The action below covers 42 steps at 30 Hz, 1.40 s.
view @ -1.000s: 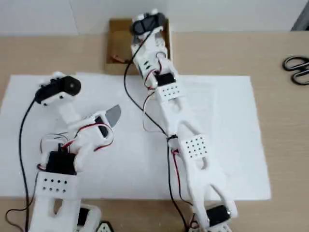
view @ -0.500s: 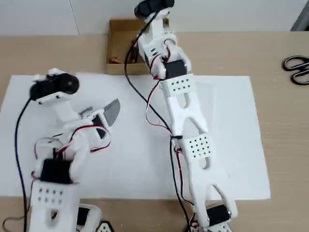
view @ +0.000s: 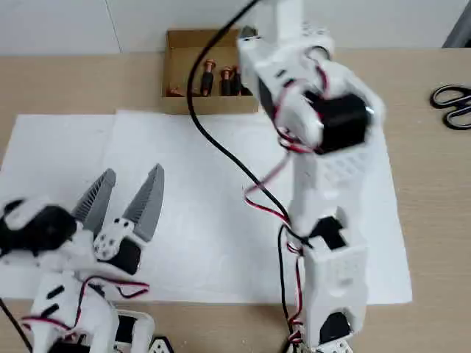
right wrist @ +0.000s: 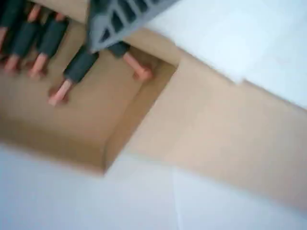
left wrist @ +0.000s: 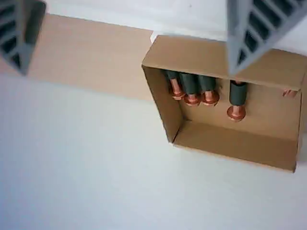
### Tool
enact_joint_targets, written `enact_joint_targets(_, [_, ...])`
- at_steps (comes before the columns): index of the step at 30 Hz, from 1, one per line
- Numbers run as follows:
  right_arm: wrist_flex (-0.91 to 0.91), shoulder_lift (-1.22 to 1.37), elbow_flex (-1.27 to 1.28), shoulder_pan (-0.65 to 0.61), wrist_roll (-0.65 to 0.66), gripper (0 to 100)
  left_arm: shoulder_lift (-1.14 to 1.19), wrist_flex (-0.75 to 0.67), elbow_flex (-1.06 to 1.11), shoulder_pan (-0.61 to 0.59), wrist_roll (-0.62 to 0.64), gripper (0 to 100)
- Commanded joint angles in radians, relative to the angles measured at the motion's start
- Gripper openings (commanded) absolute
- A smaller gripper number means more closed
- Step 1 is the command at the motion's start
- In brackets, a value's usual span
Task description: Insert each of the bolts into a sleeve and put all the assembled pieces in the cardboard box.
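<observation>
- Left hand [view: 132, 176] hovers over the white sheet [view: 213, 220], well short of the cardboard box [view: 213, 105], its two grey fingers spread wide
- Sleeved bolts [left wrist: 191, 88] lie side by side inside the box, along one wall
- Right hand [right wrist: 115, 21] hangs just above the box's edge; spread or pressed together, I cannot tell

The flat white paper sheet [view: 191, 220] gives open passage from my spread grey left gripper [view: 134, 173] to the open brown cardboard box [view: 184, 103]. My white right arm [view: 327, 173] hangs over the box's right end, and dark-sleeved copper bolts [left wrist: 192, 88] crowd one inner wall.
</observation>
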Motion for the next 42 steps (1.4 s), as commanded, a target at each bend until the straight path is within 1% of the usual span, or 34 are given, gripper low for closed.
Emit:
enact_joint_targets(1, [0.015, -0.16, -0.035, 0.01, -0.006, 20.0, -0.034, -0.021, 0.027, -0.005, -0.008, 25])
enact_joint_targets(8, [0.028, -0.348, -0.034, 0.013, -0.006, 19.9, -0.029, -0.026, 0.059, 0.002, -0.006, 26])
enact_joint_targets(11, [0.03, -0.42, -0.026, 0.015, -0.006, 19.9, -0.029, -0.091, 0.134, -0.003, -0.006, 26])
enact_joint_targets(14, [0.03, -0.51, 0.069, 0.044, -0.003, 19.9, -0.029, -0.167, 0.211, -0.005, -0.006, 26])
enact_joint_targets(16, [0.03, -0.591, 0.192, 0.085, -0.003, 19.9, -0.029, -0.206, 0.242, -0.002, -0.006, 26])
enact_joint_targets(19, [0.027, -0.748, 0.45, 0.133, -0.006, 20.0, -0.029, -0.25, 0.275, -0.002, -0.006, 26])
enact_joint_targets(25, [0.012, -1.109, 1.071, 0.137, -0.011, 20.1, -0.029, -0.318, 0.346, -0.003, -0.006, 26])
enact_joint_targets(27, [-0.022, -1.208, 1.27, 0.14, -0.011, 20.1, -0.029, -0.328, 0.36, 0.002, -0.006, 26])
enact_joint_targets(30, [-0.131, -1.34, 1.583, 0.14, -0.011, 20.1, -0.029, -0.345, 0.39, 0.003, -0.006, 26])
enact_joint_targets(32, [-0.252, -1.415, 1.807, 0.142, -0.011, 20.1, -0.029, -0.362, 0.423, -0.003, -0.006, 26])
enact_joint_targets(38, [-0.742, -1.624, 2.453, 0.142, -0.008, 20.0, -0.029, -0.404, 0.478, 0.0, -0.005, 26])
enact_joint_targets(42, [-1.023, -1.73, 2.785, 0.142, -0.005, 19.9, -0.029, -0.4, 0.498, -0.003, -0.003, 26])
